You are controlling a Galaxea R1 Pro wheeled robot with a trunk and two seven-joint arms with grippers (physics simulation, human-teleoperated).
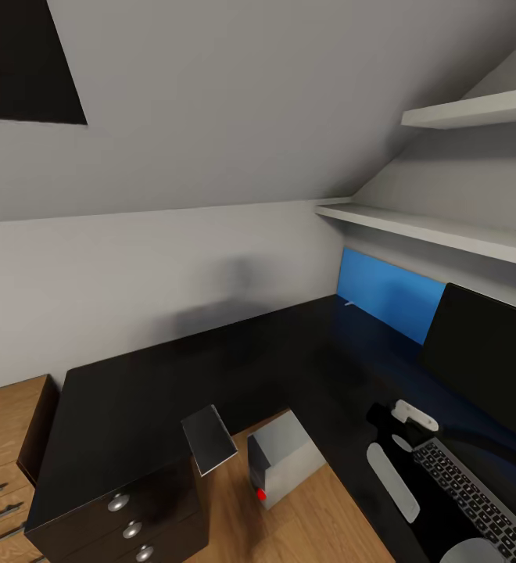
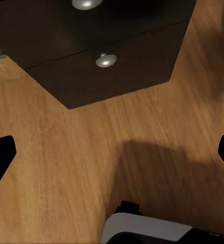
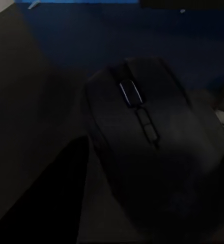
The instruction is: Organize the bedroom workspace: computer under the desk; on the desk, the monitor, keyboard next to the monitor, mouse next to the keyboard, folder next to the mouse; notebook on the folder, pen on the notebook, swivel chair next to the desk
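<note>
The desk (image 1: 211, 367) runs black and L-shaped under the sloped ceiling, its blue back panel (image 1: 387, 293) against the far wall below two white shelves (image 1: 446, 227). At the right of the head view the monitor (image 1: 485, 360) stands on the desk with its black screen facing in, and the keyboard (image 1: 477, 489) lies in front of it near the desk's edge. Just beside the keyboard is the right arm (image 1: 395, 477), a white and black shape low over the desktop; its fingers cannot be made out there. In the right wrist view the mouse (image 3: 152, 147) sits very close, dark and oval with its scroll wheel facing up, held in the right gripper above the black desktop with the blue panel behind it; a black finger (image 3: 46, 193) shows to one side of it. The computer (image 1: 285, 457) stands on the wood floor (image 1: 313, 516) in the nook of the desk, a red light on its front. The left gripper (image 2: 112, 157) hangs over bare floor with its fingers (image 2: 0, 157) spread wide and nothing between them, near a dark drawer unit (image 2: 102, 56) with round silver knobs
</note>
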